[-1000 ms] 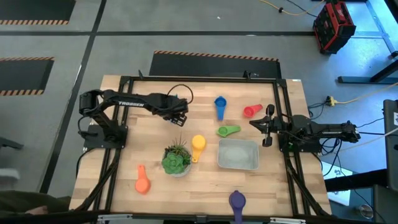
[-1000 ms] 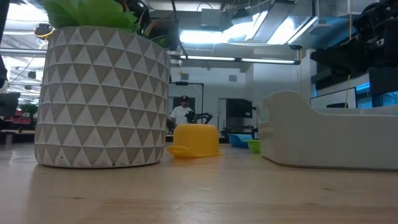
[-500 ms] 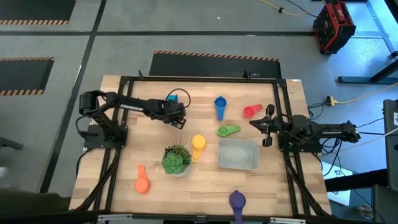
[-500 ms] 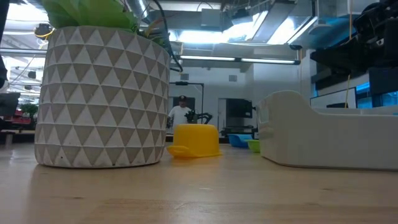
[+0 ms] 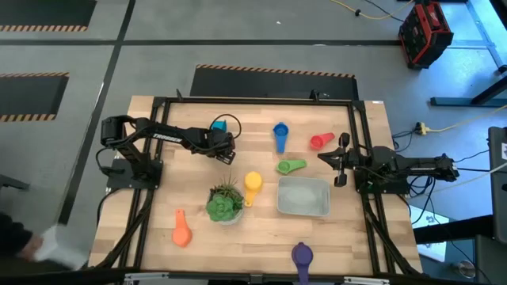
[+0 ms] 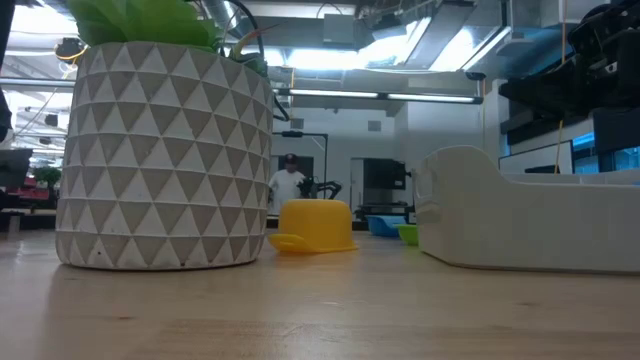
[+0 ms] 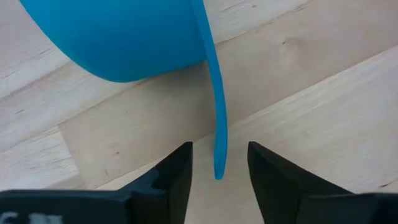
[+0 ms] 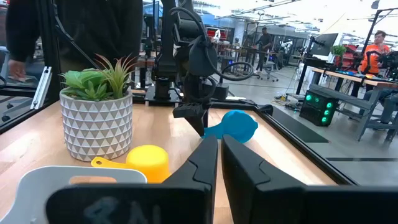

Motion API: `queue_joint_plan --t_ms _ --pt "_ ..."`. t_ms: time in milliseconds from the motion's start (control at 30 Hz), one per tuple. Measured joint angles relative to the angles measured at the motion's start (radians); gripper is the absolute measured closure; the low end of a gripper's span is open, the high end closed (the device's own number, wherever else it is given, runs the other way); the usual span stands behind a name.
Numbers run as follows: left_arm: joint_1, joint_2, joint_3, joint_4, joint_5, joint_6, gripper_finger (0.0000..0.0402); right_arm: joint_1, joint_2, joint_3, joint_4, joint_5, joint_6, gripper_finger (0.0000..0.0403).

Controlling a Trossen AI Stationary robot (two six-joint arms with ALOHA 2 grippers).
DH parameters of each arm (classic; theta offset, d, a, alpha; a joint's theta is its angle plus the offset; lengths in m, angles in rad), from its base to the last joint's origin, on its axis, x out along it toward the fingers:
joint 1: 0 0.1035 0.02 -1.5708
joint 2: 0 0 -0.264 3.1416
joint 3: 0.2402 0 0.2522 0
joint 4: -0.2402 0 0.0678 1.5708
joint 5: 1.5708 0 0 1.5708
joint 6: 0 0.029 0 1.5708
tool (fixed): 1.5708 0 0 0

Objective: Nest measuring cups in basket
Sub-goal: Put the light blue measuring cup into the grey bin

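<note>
On my left wrist feed the left gripper (image 7: 217, 163) has its fingers spread, one on each side of the thin handle of the teal measuring cup (image 7: 134, 34), with a gap showing on both sides, so I read it as not pinching; the cup's bowl lies on the wooden table (image 7: 323, 93) just ahead of the fingertips. From overhead, that left gripper (image 5: 224, 144) sits at the far left part of the table, with the teal measuring cup (image 5: 219, 124) just beyond it. The right gripper (image 5: 339, 160) waits at the right edge of the table; in its own wrist feed the right gripper (image 8: 220, 144) has its fingers pressed nearly together around nothing. Outward from there: the basket (image 5: 303, 196) lies right of centre, with the green cup (image 5: 290, 166) just beside its far rim; the yellow cup (image 5: 252, 184) is between the basket and the potted plant (image 5: 225, 200); the blue cup (image 5: 280, 132) and red cup (image 5: 320, 141) lie farther back; the orange cup (image 5: 181, 230) and purple cup (image 5: 302, 256) lie near the front edge, well apart.
</note>
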Motion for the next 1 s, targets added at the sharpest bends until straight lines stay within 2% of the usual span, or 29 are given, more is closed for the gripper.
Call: queue_joint_plan --t_ms 500,667,1000 --pt "0.000 0.000 0.000 0.002 -0.015 0.001 0.0393 0.000 0.000 0.000 0.000 0.000 0.000 0.0375" --pt "0.000 0.000 0.000 0.017 -0.016 0.004 0.0390 0.000 0.000 0.000 0.000 0.000 0.000 0.0375" --pt "0.000 0.000 0.000 0.134 -0.015 0.134 0.0398 0.000 0.000 0.000 0.000 0.000 0.000 0.0375"
